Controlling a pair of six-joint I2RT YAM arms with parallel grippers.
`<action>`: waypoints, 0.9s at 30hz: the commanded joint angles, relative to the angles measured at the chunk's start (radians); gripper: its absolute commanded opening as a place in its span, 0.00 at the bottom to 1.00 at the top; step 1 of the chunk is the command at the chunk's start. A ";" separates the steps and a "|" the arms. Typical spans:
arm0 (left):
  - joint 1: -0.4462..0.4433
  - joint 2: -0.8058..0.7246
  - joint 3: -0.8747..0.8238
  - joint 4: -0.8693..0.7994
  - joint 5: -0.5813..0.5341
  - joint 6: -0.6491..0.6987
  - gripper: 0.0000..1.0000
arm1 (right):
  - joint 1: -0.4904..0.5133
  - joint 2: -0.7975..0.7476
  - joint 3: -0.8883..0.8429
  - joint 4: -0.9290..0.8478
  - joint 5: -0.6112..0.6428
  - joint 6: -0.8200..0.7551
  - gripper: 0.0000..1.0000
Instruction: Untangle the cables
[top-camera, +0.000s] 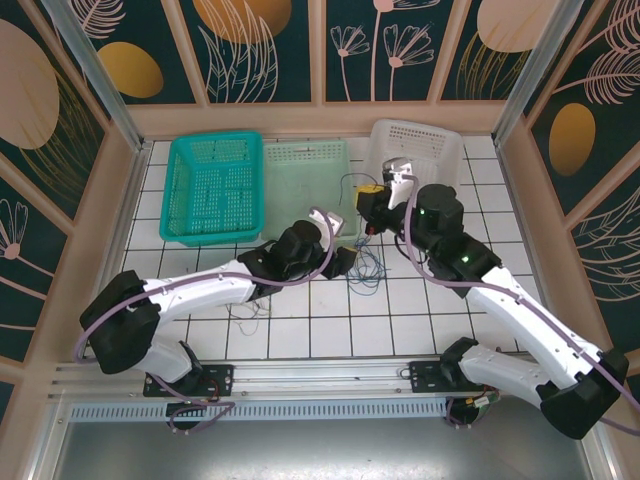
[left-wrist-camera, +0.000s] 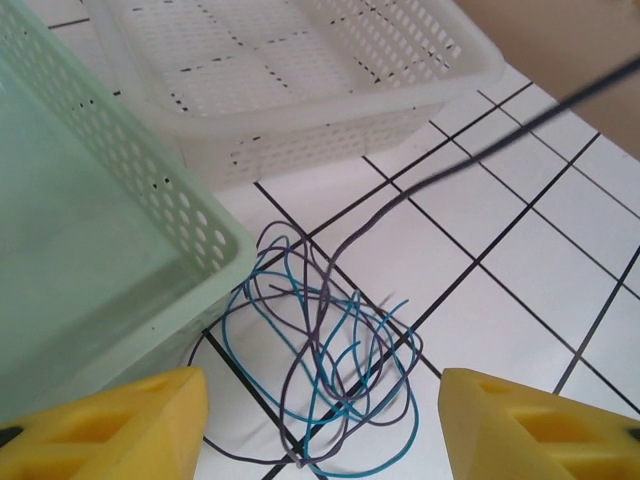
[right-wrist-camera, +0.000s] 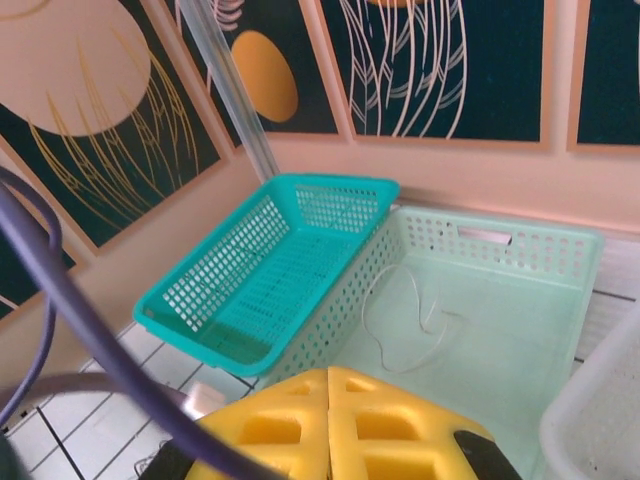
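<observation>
1. Left wrist view: the left tool (left-wrist-camera: 322, 415) is spread wide, with its yellow fingers (left-wrist-camera: 110, 425) in the bottom corners of the frame.
2. Between them, at lower centre, the tangle of blue and purple cables (left-wrist-camera: 330, 370) lies on the tiled desk (left-wrist-camera: 520, 260), just beside the pale green basket (left-wrist-camera: 120, 200).
3. One dark strand (left-wrist-camera: 470, 165) rises toward the upper right.
4. Right wrist view: at bottom centre the right tool (right-wrist-camera: 328, 400) is pressed together; I cannot tell if it pinches a strand.
5. A thin pale cable (right-wrist-camera: 410, 320) lies in the pale green basket.
</observation>
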 joint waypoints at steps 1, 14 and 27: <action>-0.005 0.024 -0.008 0.039 0.012 0.003 0.62 | -0.008 -0.040 0.070 -0.018 -0.011 0.009 0.00; -0.004 0.070 0.001 0.136 0.097 0.009 0.61 | -0.007 -0.054 0.206 -0.020 -0.059 0.012 0.00; -0.005 0.014 0.009 0.269 0.104 0.057 0.62 | -0.008 -0.051 0.213 0.022 -0.116 0.082 0.00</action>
